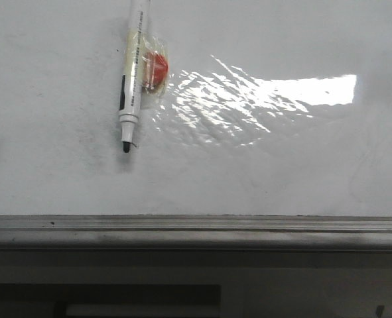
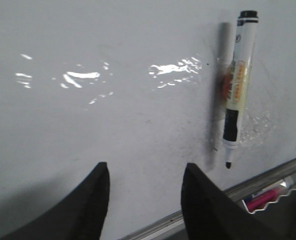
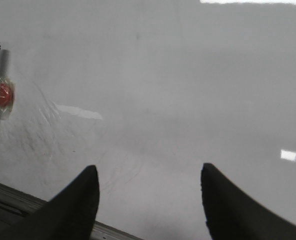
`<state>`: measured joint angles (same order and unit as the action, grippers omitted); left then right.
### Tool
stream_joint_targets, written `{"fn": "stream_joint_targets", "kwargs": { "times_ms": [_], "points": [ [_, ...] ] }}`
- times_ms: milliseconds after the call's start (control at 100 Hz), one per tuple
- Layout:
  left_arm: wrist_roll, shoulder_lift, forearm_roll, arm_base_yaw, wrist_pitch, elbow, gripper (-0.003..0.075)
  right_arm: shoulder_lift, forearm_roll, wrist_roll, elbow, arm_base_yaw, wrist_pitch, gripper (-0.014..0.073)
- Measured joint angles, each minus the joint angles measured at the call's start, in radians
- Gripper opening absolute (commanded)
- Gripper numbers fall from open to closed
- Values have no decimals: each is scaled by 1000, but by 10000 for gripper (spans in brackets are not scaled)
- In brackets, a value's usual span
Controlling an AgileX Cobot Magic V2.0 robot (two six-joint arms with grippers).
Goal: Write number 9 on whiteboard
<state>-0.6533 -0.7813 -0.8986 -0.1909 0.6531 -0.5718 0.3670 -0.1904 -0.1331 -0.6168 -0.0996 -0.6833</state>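
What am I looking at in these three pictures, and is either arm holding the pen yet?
This is a two-armed robot facing a whiteboard. The front picture comes from a fixed camera looking forward at the board, with its grey metal rail along the lower edge. The other two come from cameras on each wrist; the dark shapes at the bottom are that arm's fingers.

A marker, cap off and black tip down, sits against the board, with clear tape and a red piece at its side.

The left gripper and the right gripper are both open and hold nothing. No 9 is drawn yet.
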Motion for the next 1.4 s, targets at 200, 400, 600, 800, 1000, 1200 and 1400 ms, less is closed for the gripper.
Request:
{"fn": "stream_joint_targets", "kwargs": {
  "times_ms": [200,400,600,800,1000,1200,1400],
  "points": [
    [-57,-129,-80,-121,-20,-48,314,0,0,0,0,0,0,398],
    [-63,-217,-89,-311,-169,-64,314,6,0,0,0,0,-2,398],
    [-63,-291,-139,-447,-339,-65,314,18,0,0,0,0,-4,398],
    [-63,-365,-162,-497,-372,-65,314,18,0,0,0,0,-4,398],
    [-63,-419,-190,-506,-384,-67,271,18,0,0,0,0,-4,398],
    [-63,-440,-197,-508,-399,-71,-18,18,0,0,0,0,-4,398],
    [-67,-417,-147,-508,-375,-71,-20,18,-84,-29,0,-15,-38,398]
  ]
}}
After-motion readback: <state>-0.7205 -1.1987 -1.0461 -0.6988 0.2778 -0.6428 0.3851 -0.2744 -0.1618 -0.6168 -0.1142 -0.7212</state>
